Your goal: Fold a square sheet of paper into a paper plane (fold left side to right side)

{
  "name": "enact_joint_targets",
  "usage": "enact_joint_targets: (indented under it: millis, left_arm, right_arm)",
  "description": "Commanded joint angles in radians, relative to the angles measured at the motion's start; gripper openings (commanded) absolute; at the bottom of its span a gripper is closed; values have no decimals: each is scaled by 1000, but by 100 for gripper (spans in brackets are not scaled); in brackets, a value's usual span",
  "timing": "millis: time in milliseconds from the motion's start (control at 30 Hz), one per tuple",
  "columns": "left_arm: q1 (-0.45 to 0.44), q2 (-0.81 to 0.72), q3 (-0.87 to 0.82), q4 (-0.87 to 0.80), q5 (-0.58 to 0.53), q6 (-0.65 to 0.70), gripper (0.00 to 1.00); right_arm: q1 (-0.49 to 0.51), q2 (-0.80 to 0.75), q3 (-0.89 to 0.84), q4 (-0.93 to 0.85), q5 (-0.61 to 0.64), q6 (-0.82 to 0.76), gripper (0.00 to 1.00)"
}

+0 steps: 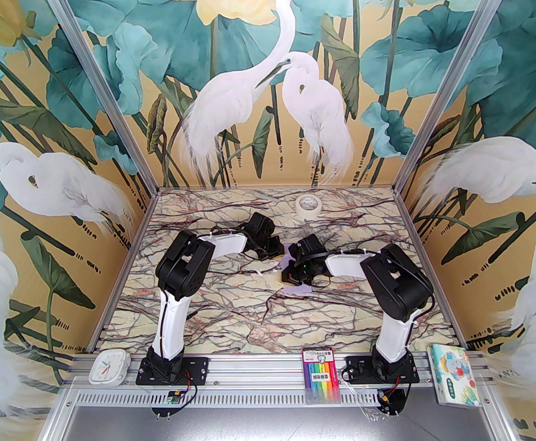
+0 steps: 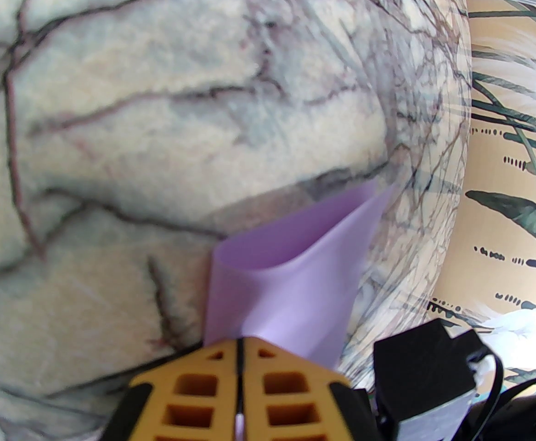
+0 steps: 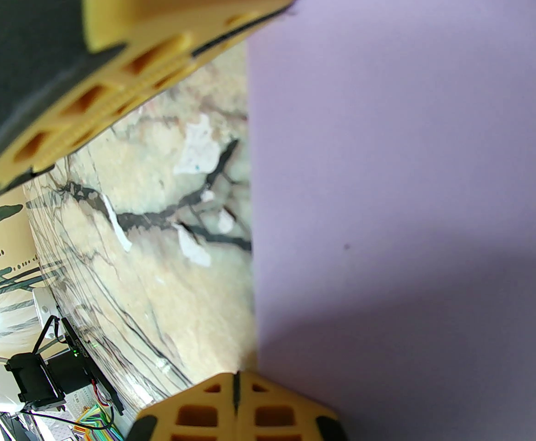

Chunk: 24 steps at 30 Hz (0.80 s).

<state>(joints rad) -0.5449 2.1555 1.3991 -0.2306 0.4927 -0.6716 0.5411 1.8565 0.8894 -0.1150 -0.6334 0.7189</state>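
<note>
Lavender paper sheet [image 2: 290, 283] curls away ahead of left fingers [image 2: 157, 386] pinching its edge; right fingers [image 3: 224, 402], pressed together, sit beside it.

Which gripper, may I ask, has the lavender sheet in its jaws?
The left gripper: the sheet emerges between its shut jaws; the right gripper is shut beside its edge.

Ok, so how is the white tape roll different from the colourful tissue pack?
The tape roll is a plain white ring; the tissue pack is a rectangular block with a colourful cartoon print. The tape roll lies flat on the marble table near its far edge; the tissue pack rests on the metal rail at the near right corner. Shared: both sit well away from the lavender paper.
</note>
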Motion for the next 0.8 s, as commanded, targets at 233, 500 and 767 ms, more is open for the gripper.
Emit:
enact_joint_targets:
  millis: [233,500,767]
  left_arm:
    - [72,103,110,-38,-73,53,8]
    - [100,176,215,-87,-76,73,9]
    - [117,191,283,-129,-66,90,9]
  right_arm:
    - [12,42,-65,-66,43,-1,0]
    - [13,29,-73,-69,48,2,0]
    - [12,10,-35,-85,60,5,0]
